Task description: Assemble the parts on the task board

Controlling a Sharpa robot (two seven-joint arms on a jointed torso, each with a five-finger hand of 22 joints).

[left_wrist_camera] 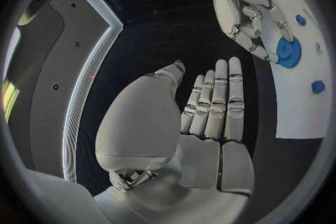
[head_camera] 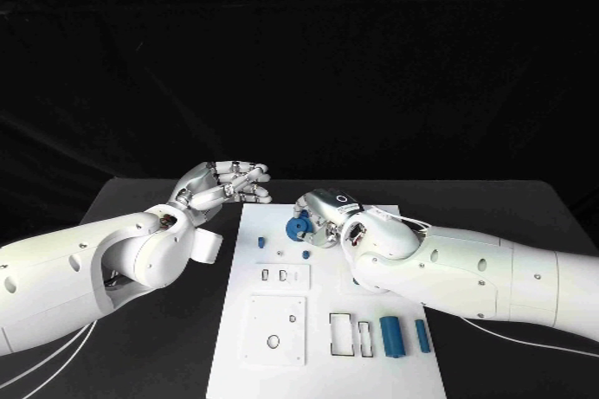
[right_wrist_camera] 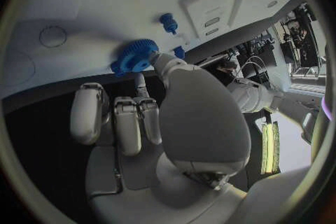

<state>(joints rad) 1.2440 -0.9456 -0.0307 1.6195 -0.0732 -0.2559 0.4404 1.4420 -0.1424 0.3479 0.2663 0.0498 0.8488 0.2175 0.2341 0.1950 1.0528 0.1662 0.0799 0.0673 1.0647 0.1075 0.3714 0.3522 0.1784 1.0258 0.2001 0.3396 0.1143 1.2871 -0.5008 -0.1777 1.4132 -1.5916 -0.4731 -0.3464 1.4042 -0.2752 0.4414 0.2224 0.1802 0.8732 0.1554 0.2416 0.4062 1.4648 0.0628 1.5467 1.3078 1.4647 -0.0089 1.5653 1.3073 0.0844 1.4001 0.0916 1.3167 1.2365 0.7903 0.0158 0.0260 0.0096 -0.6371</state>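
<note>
A: Right hand [head_camera: 327,215]?
B: Fingertips pinching blue gear [head_camera: 299,228] at task board [head_camera: 250,364] twelve o'clock end.
A: Left hand [head_camera: 225,184]?
B: Fingers straight, together, holding nothing, off board's eleven o'clock corner.

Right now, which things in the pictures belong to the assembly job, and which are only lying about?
Belong to the job:
- task board
- blue gear, held by the right hand
- small blue peg
- two blue bars near the board's right edge
- left hand, holding nothing

Lying about:
- only the black table itself
</note>
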